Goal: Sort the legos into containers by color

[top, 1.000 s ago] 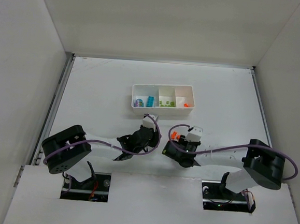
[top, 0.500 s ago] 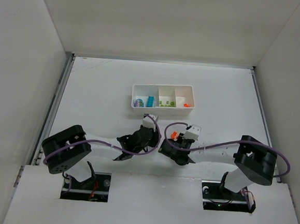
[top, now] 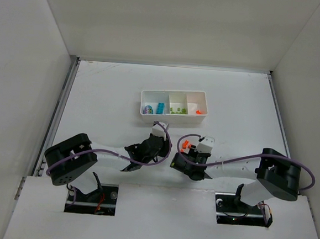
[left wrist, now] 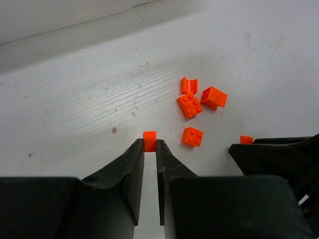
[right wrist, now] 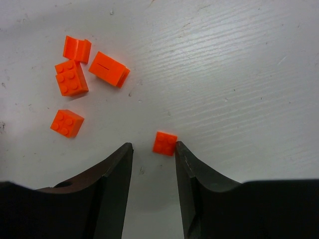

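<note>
My left gripper (left wrist: 150, 145) is shut on a tiny orange brick (left wrist: 150, 141) pinched at its fingertips, low over the table. Several loose orange bricks (left wrist: 189, 105) lie just ahead of it and show in the top view (top: 184, 144). My right gripper (right wrist: 153, 147) is open over the table, and one small orange brick (right wrist: 165, 143) lies against its right fingertip (right wrist: 179, 148). The white tray (top: 174, 93) sits farther back. It holds blue bricks (top: 160, 107) in its left compartment, green ones (top: 177, 110) in the middle and orange ones (top: 198, 111) on the right.
The right gripper's black fingers (left wrist: 279, 149) stand close to the right of my left gripper, with another orange brick (left wrist: 246, 139) at their tip. In the right wrist view, more orange bricks (right wrist: 71, 77) lie at the upper left. White walls enclose the table.
The right arm shifted slightly left and then back beside the orange bricks. The left arm has stayed in place.
</note>
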Controlling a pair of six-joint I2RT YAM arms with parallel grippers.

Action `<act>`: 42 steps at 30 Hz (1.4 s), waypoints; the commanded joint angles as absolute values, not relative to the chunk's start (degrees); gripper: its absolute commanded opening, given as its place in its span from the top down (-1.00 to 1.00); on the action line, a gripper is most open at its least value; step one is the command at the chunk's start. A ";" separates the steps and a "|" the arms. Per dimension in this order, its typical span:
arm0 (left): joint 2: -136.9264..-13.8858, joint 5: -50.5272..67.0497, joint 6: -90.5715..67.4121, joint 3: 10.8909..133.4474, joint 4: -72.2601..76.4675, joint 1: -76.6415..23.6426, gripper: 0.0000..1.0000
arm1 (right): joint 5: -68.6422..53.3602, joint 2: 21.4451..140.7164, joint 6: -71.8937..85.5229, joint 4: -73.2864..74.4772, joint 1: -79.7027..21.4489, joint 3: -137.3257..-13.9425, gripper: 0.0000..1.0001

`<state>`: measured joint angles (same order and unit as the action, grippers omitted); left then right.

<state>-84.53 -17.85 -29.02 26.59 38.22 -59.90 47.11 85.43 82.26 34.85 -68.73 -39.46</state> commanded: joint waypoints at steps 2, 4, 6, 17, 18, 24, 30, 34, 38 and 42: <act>-83.14 -17.93 -29.18 26.28 40.69 -59.81 0.77 | 45.00 86.31 83.76 34.19 -69.30 -39.11 0.12; -83.23 -17.84 -29.44 26.10 40.69 -59.55 0.77 | 45.09 86.40 84.29 34.63 -68.60 -39.11 0.15; -82.80 -18.02 -29.27 26.02 40.69 -59.72 0.77 | 45.35 86.57 84.37 35.15 -67.98 -39.46 0.21; -82.27 -17.93 -29.36 25.58 40.69 -59.10 0.77 | 45.62 91.05 85.78 37.88 -67.89 -42.19 0.59; -82.27 -17.93 -29.36 25.58 40.69 -59.10 0.77 | 45.70 90.97 85.96 37.97 -67.89 -42.19 0.62; -82.44 -17.93 -29.36 25.66 40.69 -59.11 0.77 | 48.25 84.66 86.84 41.56 -68.16 -42.10 0.69; -82.18 -18.02 -29.27 25.75 40.69 -59.46 0.77 | 51.85 73.32 77.99 40.62 -65.10 -43.50 0.69; -81.74 -18.02 -29.36 25.49 40.69 -59.45 0.77 | 51.77 67.95 59.55 28.34 -56.84 -44.82 0.68; -81.91 -18.63 -29.18 25.49 40.78 -59.81 0.77 | 44.59 66.71 40.64 8.31 -45.16 -45.87 0.67; -81.48 -19.16 -28.83 25.84 40.61 -60.77 0.77 | 34.30 72.75 34.11 -1.75 -36.62 -50.52 0.65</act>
<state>-83.68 -18.17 -28.99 26.13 38.33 -59.96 42.39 69.49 45.74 12.71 -40.18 -45.65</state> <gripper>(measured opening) 0.113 0.230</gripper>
